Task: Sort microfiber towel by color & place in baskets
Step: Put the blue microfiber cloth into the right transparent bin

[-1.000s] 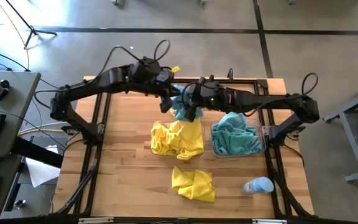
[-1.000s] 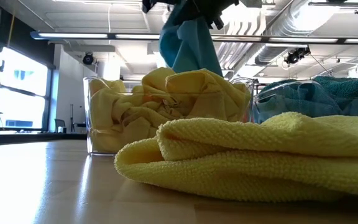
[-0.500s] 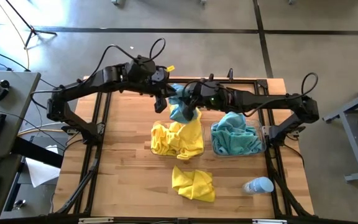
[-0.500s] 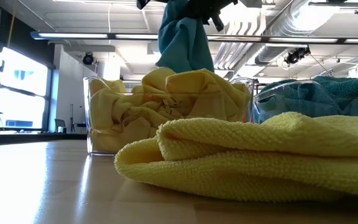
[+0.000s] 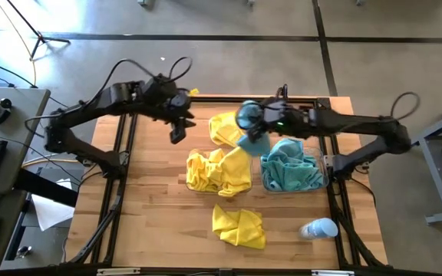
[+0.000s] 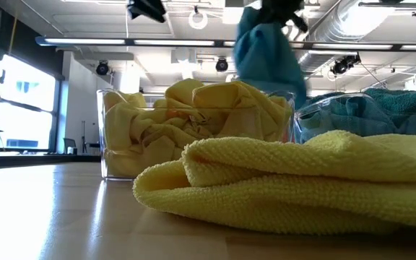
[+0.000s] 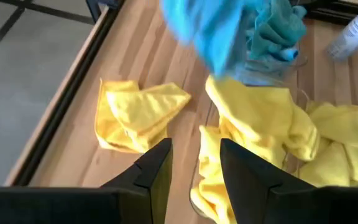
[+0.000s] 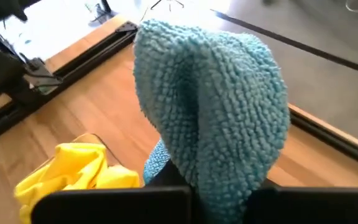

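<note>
My right gripper [image 5: 246, 121] is shut on a teal-blue microfiber towel [image 5: 255, 142], which hangs in the air over the far ends of the two baskets. My left gripper [image 5: 179, 127] stands open and empty to the left, above bare table. The left basket [image 5: 192, 184] holds yellow towels, the right basket [image 5: 324, 181] teal ones. One yellow towel [image 5: 224, 129] lies on the table beyond the left basket, and another [image 5: 239, 227] lies near the front edge. My right gripper holds the teal-blue towel by a bunched upper part [image 8: 211, 93]. The cloth drapes over the fingers and hides the place of contact. The towel hangs slack below the gripper [image 6: 267, 54], lifted clear of the table and the baskets.
A white and light-blue bottle [image 5: 318, 228] lies at the front right. A black metal frame [image 5: 121, 146] runs along the table's left, far and right sides. Bare wood lies left of the baskets.
My left gripper has let go of the teal-blue towel, opened and drawn back toward the table's left edge. My right gripper has shut on the towel and carried it toward the right, and the towel swings along with it, still clear of the table.
</note>
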Available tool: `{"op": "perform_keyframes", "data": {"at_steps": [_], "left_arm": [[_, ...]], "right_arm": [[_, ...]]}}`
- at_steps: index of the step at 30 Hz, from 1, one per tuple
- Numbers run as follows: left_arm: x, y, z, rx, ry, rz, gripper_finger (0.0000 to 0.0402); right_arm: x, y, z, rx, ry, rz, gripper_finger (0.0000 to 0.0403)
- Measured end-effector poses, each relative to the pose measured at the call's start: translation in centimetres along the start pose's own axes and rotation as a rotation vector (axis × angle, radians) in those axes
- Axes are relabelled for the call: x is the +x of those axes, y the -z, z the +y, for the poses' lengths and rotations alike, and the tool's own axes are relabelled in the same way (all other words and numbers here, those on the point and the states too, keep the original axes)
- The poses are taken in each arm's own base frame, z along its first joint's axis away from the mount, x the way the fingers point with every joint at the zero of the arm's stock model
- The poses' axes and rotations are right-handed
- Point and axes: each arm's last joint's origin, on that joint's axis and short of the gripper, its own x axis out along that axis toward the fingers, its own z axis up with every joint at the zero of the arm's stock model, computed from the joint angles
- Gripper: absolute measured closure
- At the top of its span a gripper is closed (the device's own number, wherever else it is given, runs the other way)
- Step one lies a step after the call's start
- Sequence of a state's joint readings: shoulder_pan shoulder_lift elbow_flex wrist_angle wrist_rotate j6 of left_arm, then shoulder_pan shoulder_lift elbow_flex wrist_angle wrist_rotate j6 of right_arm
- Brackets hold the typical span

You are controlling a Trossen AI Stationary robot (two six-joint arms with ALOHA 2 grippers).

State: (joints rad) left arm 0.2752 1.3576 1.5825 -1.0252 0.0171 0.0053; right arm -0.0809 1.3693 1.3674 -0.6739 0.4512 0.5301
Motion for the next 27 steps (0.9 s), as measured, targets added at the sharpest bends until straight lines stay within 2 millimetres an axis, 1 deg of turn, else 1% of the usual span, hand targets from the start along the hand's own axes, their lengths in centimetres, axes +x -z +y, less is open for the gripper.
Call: {"op": "perform_keyframes", "data": {"at_steps": [4,7,9,11,14,17,21,24,27], "left_arm": [[-0.3,3.6,0.0,-0.052,0.002,-0.026,0.0279],[-0.5,6.4,-0.1,-0.110,0.006,-0.034,0.0279],[-0.7,8.1,-0.1,-0.148,0.007,-0.039,0.0279],[-0.6,9.6,-0.1,-0.187,0.008,-0.034,0.0279],[-0.5,11.4,-0.1,-0.240,0.008,-0.024,0.0279],[-0.4,12.7,-0.1,-0.280,0.008,-0.015,0.0279],[-0.1,13.6,-0.1,-0.317,0.008,-0.014,0.0279],[0.1,13.8,-0.1,-0.336,0.011,-0.023,0.0279],[0.1,13.8,-0.2,-0.340,0.014,-0.027,0.0279]], "right_arm": [[-4.3,0.7,-1.3,0.064,0.020,0.025,0.0399],[-6.7,1.8,-2.1,0.090,0.033,0.086,0.0400],[-8.0,2.8,-2.6,0.077,0.049,0.144,0.0401],[-9.1,3.9,-3.3,0.078,0.102,0.228,0.0401],[-10.0,5.5,-4.0,0.075,0.206,0.336,0.0401],[-9.8,7.0,-3.6,0.037,0.252,0.366,0.0402],[-8.4,9.0,-2.3,-0.003,0.277,0.355,0.0402],[-6.8,10.9,-0.9,-0.028,0.223,0.345,0.0402],[-5.6,13.2,0.1,-0.013,0.164,0.391,0.0402]]}}
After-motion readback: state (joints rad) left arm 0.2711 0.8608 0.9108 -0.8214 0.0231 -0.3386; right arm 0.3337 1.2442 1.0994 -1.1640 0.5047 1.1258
